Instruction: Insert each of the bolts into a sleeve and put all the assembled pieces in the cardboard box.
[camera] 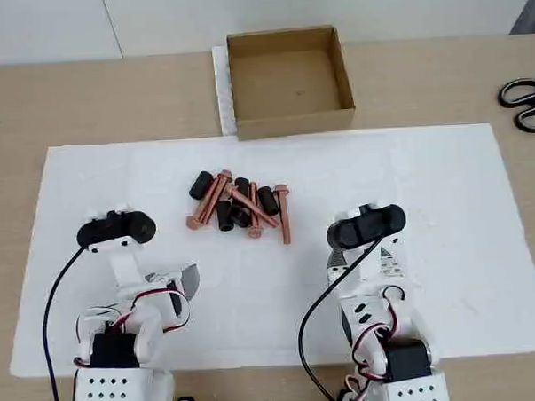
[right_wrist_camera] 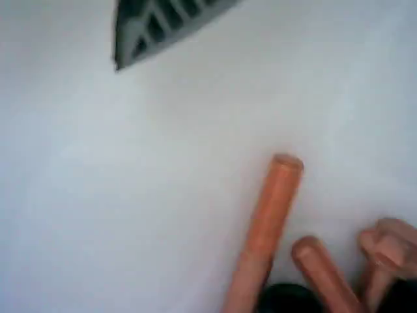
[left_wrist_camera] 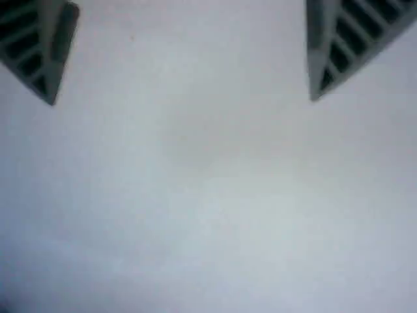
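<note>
Several copper bolts (camera: pixel 253 207) and black sleeves (camera: pixel 201 185) lie mixed in a loose pile on the white sheet, in front of the open cardboard box (camera: pixel 295 123). My left gripper (left_wrist_camera: pixel 182 99) hangs open over bare sheet, down-left of the pile (camera: pixel 169 283). My right gripper (camera: pixel 339 261) sits just right of the pile, open, with one fingertip (right_wrist_camera: pixel 130 45) showing above the sheet. Its wrist view has a bolt shaft (right_wrist_camera: pixel 267 222), a second bolt end (right_wrist_camera: pixel 322 274) and a bit of a black sleeve (right_wrist_camera: pixel 287 301) close by. Neither gripper holds anything.
The white sheet (camera: pixel 427 185) covers most of the wooden table. Scissors (camera: pixel 525 102) lie at the right edge. A white strip (camera: pixel 223 87) sits against the box's left side. Black cables (camera: pixel 50 299) trail from both arms.
</note>
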Motion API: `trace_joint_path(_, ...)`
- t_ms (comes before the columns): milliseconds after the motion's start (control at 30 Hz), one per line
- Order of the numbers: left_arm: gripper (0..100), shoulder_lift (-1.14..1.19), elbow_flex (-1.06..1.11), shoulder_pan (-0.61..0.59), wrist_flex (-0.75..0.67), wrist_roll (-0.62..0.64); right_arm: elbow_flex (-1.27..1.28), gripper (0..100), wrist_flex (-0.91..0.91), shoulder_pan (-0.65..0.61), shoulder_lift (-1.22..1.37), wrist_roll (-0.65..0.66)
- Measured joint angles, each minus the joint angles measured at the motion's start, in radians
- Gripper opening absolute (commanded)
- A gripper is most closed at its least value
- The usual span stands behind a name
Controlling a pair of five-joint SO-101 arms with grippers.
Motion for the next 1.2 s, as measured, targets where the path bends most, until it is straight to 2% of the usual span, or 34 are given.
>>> trace_joint_path(367,24,0.000,0.012,0.000,-0.069,0.000,0.000,16.2,-0.008,0.012,0.000,0.000)
trace_joint_path(567,24,0.000,0.012,0.000,-0.074,0.000,-0.046,16.2,-0.008,0.160,0.000,0.000)
trace_joint_path(767,24,0.000,0.012,0.000,-0.074,0.000,-0.324,16.2,-0.008,0.353,0.000,0.000)
trace_joint_path(1033,24,0.000,0.012,0.000,-0.074,0.000,-0.744,16.2,-0.011,0.373,-0.011,0.057)
trace_joint_path(1200,24,0.000,0.012,0.000,-0.074,0.000,-0.950,16.2,-0.115,0.373,-0.014,0.083)
